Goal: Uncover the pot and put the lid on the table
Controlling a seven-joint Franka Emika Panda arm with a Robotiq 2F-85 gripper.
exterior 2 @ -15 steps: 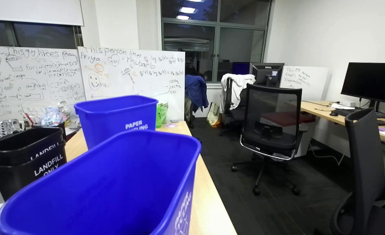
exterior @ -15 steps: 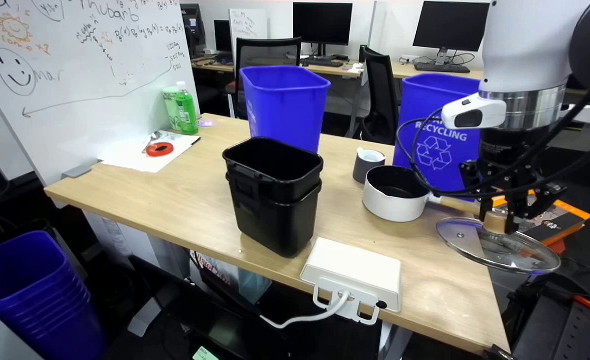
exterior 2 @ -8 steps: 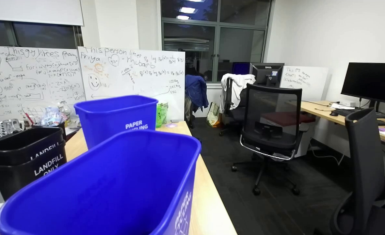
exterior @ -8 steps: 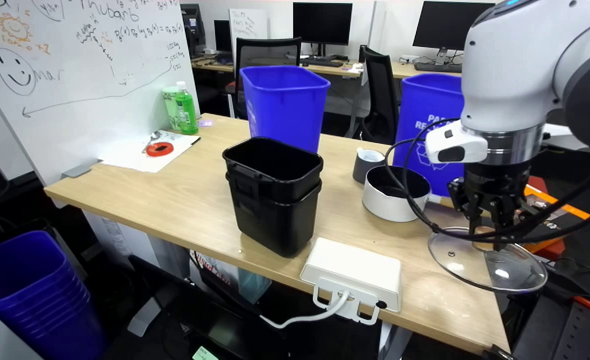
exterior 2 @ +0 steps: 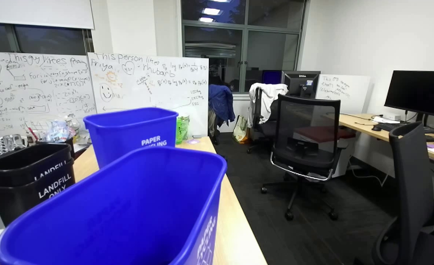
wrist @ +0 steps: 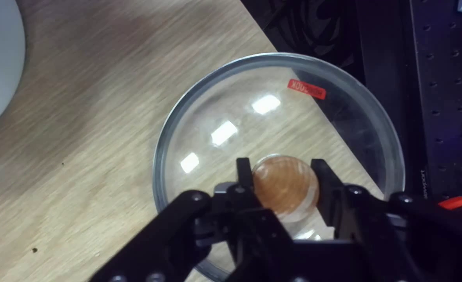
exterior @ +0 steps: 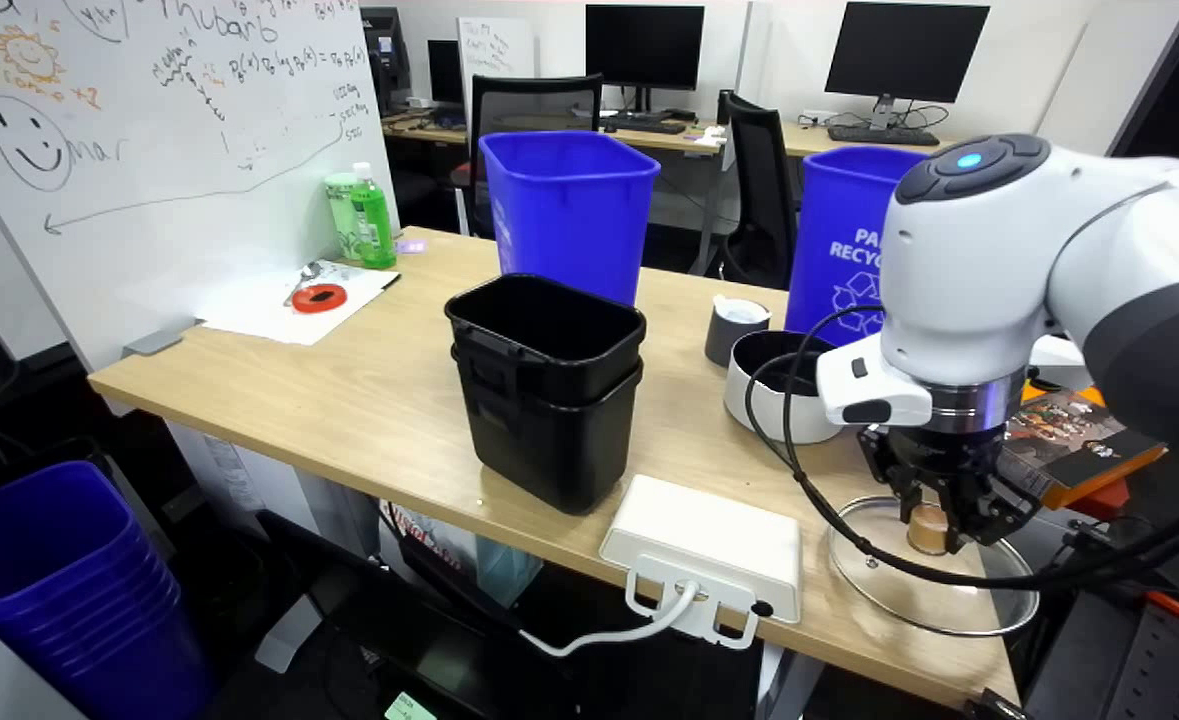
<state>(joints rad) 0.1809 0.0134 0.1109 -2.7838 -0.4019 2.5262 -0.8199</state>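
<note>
Round clear glass lid [wrist: 281, 176]: partly past the edge of the flat tan wooden table [exterior: 379, 352].
Round white metal pot [exterior: 773, 409]: on the table, behind the lid in an exterior view.
Stacked black plastic bins [exterior: 549, 430]: left of both there.

white pot [exterior: 769, 404], brown-knobbed lid [wrist: 285, 180], tan-grained table [exterior: 389, 370]
</note>
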